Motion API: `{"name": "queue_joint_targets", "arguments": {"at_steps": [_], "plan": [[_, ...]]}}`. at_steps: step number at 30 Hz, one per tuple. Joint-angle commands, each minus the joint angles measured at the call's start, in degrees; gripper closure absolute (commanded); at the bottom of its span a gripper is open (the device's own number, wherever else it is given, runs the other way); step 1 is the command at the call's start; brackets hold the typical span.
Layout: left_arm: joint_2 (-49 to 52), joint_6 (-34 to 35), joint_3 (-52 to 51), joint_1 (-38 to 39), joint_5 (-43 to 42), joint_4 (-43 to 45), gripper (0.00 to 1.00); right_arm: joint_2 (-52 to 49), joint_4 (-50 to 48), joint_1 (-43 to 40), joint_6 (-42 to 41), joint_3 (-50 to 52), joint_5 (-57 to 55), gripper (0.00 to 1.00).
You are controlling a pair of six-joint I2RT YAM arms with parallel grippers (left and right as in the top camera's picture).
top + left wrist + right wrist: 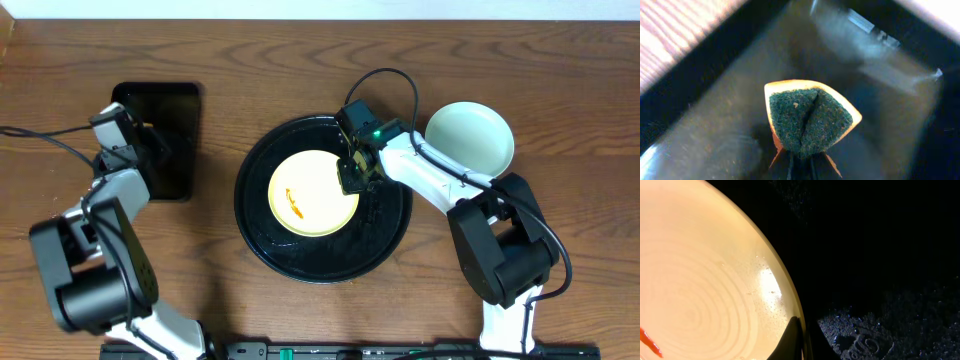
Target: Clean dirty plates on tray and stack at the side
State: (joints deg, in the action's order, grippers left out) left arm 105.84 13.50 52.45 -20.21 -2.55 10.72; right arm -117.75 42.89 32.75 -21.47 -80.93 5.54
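Progress: one mint plate [470,137] looks clean, off-tray at 2 o'clock | yellow plate [312,193] on tray [262,240], smeared, unwiped | our right gripper [799,342] pinches its rim | left gripper [800,162] clamps sponge [810,120]

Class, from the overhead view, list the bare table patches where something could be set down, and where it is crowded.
Free: the far wood strip beyond the rectangular tray and round tray; the wood between the left arm and the round tray. Crowded: right of the round tray, where the right arm lies beside the mint plate.
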Motion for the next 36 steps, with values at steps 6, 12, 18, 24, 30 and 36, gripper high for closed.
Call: {"name": "queue_joint_targets", "arguments": {"at_steps": [6,12,18,24,30,36], "plan": [[4.4,0.0,0.9,-0.8,0.2,-1.2,0.92,-0.5,0.6,0.3,-0.3,0.2,-2.3,0.99],[1.6,0.1,0.9,-1.0,0.2,-3.0,0.93,-0.5,0.6,0.3,-0.3,0.2,-2.3,0.99],[-6.7,0.1,0.9,-1.0,0.2,-6.0,0.92,-0.5,0.4,0.3,-0.3,0.2,-2.3,0.99],[-14.9,0.1,0.9,-1.0,0.2,-7.0,0.92,-0.5,-0.2,0.3,-0.3,0.2,-2.3,0.99],[-15.1,0.0,0.8,-1.0,0.2,-7.0,0.93,-0.5,-0.8,0.3,-0.3,0.2,-2.4,0.99],[-10.2,-2.8,0.8,-1.0,0.2,-3.4,0.93,-0.5,-0.7,0.3,-0.3,0.2,-2.6,0.99]]}}
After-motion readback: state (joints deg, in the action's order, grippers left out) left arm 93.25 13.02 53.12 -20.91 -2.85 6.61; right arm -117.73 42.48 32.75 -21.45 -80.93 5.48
